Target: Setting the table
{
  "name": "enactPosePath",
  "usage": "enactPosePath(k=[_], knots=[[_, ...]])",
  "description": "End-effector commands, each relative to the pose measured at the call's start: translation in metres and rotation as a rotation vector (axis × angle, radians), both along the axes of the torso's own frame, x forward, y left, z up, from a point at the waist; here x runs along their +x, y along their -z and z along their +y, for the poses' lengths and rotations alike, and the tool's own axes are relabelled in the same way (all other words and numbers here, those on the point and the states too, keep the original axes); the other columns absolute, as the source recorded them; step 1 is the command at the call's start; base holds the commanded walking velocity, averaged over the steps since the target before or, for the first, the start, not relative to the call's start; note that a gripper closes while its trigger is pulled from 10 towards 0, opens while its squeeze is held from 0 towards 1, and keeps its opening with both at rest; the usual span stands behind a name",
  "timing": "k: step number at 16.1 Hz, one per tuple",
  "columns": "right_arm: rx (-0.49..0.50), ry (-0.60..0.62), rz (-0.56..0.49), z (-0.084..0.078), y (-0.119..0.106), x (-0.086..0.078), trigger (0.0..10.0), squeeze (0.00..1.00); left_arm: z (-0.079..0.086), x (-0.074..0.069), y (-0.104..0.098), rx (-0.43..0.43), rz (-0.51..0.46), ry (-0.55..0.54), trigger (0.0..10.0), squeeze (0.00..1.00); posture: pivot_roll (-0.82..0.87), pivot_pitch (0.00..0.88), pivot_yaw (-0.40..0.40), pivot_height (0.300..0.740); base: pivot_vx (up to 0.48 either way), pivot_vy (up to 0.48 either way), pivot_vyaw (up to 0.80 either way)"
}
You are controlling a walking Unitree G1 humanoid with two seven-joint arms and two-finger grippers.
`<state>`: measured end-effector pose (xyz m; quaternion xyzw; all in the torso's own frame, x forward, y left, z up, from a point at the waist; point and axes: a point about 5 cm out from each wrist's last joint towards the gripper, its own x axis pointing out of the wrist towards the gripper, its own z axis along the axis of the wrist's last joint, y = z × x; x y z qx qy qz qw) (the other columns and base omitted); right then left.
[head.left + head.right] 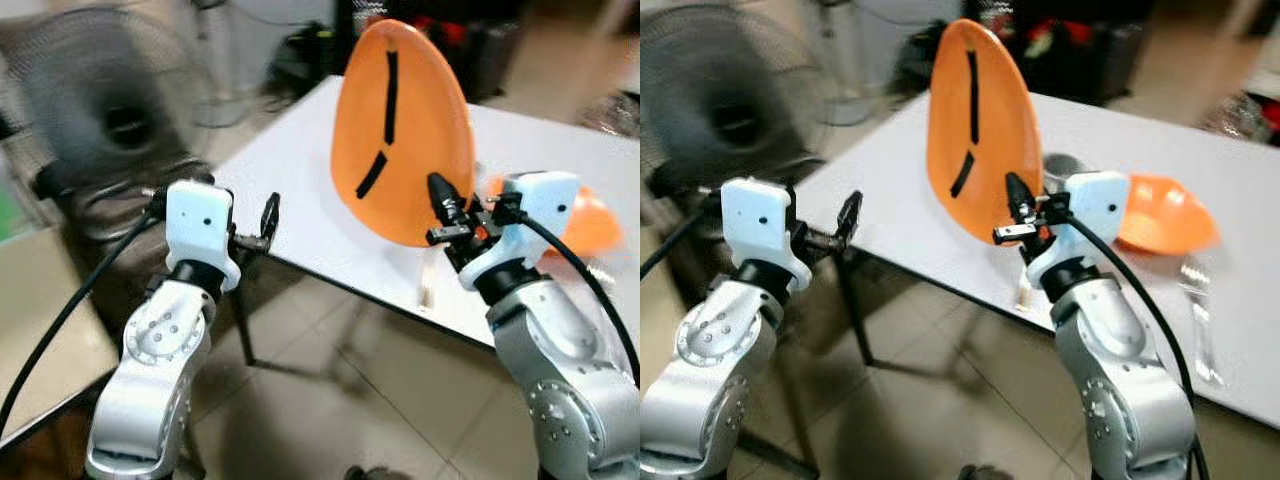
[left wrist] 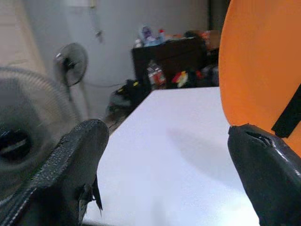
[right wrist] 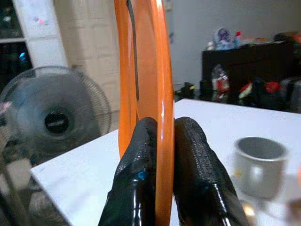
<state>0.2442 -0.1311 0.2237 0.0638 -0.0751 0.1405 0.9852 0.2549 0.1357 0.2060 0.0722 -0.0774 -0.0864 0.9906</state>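
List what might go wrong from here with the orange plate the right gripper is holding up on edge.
1. The right gripper pinches only the rim of the round orange plastic plate, held upright above the white table; it might pivot or slip out.
2. A grey metal cup and an orange bowl sit close behind; lowering the plate could knock them.
3. The open left gripper hangs beside the table edge and could bump it.

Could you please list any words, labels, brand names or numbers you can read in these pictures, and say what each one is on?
There is no readable text.
The orange plate in the right gripper carries only plain black strips.
Packages on the dark cabinet are too blurred to read.
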Motion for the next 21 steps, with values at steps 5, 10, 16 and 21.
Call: enactPosePath(k=[5, 10, 16, 21], knots=[[0.026, 0.022, -0.038, 0.0, -0.009, -0.004, 10.0, 0.0, 0.002, 0.005, -0.004, 0.007, -0.002, 0.004, 10.0, 0.0, -0.13, 0.0, 0.04, 0.74, 0.0, 0.281, -0.8], [0.04, 0.033, -0.029, 0.0, -0.01, -0.003, 10.0, 0.0, 0.002, 0.008, -0.006, 0.06, -0.016, -0.001, 10.0, 0.0, -0.13, 0.0, 0.039, 0.74, 0.0, 0.057, -0.8], [0.121, 0.006, 0.03, 0.001, -0.008, 0.006, 10.0, 0.0, 0.007, -0.002, 0.005, 0.002, 0.057, 0.012, 10.0, 0.0, -0.11, 0.003, 0.05, 0.74, 0.0, -0.208, -0.53], [0.204, -0.011, 0.236, -0.006, 0.011, 0.026, 10.0, 0.0, 0.015, -0.004, 0.011, 0.001, 0.092, -0.013, 10.0, 0.0, -0.08, 0.014, 0.032, 0.74, 0.0, 0.0, 0.0]])
